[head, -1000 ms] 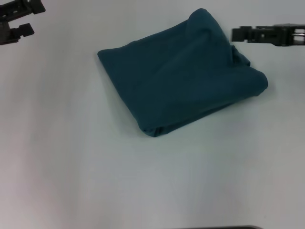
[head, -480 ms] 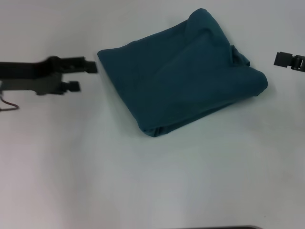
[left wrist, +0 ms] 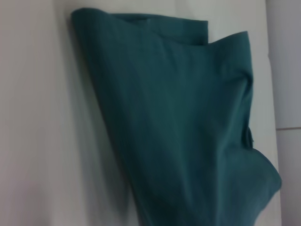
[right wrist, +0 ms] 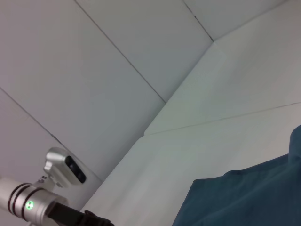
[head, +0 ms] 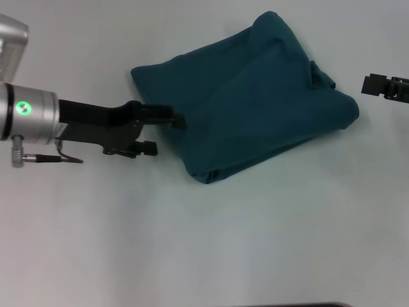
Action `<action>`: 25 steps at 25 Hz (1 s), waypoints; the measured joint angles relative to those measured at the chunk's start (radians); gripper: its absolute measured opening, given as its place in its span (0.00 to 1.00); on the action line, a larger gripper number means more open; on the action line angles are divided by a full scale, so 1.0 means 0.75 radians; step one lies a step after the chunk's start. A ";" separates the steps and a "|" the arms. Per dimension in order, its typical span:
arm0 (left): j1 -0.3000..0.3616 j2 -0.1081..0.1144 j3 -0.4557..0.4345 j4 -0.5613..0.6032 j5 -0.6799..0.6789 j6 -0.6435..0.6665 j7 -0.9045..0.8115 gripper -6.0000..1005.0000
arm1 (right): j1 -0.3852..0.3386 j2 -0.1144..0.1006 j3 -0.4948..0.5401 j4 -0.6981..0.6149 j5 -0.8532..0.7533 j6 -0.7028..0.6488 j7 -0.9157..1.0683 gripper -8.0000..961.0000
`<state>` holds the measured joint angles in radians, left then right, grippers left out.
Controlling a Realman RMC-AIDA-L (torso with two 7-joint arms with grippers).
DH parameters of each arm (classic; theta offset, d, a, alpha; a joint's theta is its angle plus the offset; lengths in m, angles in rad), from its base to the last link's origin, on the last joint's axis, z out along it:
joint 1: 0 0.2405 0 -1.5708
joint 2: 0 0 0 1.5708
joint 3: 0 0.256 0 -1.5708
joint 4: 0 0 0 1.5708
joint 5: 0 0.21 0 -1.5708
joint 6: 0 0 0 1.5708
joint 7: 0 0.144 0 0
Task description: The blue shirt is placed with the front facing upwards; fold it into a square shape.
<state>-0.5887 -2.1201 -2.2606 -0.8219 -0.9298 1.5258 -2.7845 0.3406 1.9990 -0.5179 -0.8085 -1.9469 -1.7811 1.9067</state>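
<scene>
No legible text, label, brand, number or sign anywhere in the three views. Only plain teal fabric on the visible faces of the folded blue shirt (head: 246, 96), with no lettering or neck label exposed. Only a green indicator light, without characters, on the silver wrist collar of the left arm (head: 29, 112).

matt soft cloth blue shirt (head: 246, 102), smooth matt white table (head: 204, 243), brushed-metal left arm cuff (head: 29, 112)
</scene>
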 joint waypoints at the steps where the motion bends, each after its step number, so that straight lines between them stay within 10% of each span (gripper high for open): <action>1: -0.012 -0.001 0.004 0.029 0.000 -0.018 -0.007 0.94 | 0.001 -0.002 0.001 0.006 0.000 0.000 -0.004 0.65; 25: -0.177 -0.038 0.171 0.180 0.005 -0.283 -0.064 0.86 | 0.004 -0.011 0.072 0.023 0.010 -0.011 -0.028 0.65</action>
<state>-0.7218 -2.1483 -2.1326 -0.6865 -0.9264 1.3139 -2.8325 0.3432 1.9910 -0.4639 -0.7910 -1.9394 -1.7892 1.8854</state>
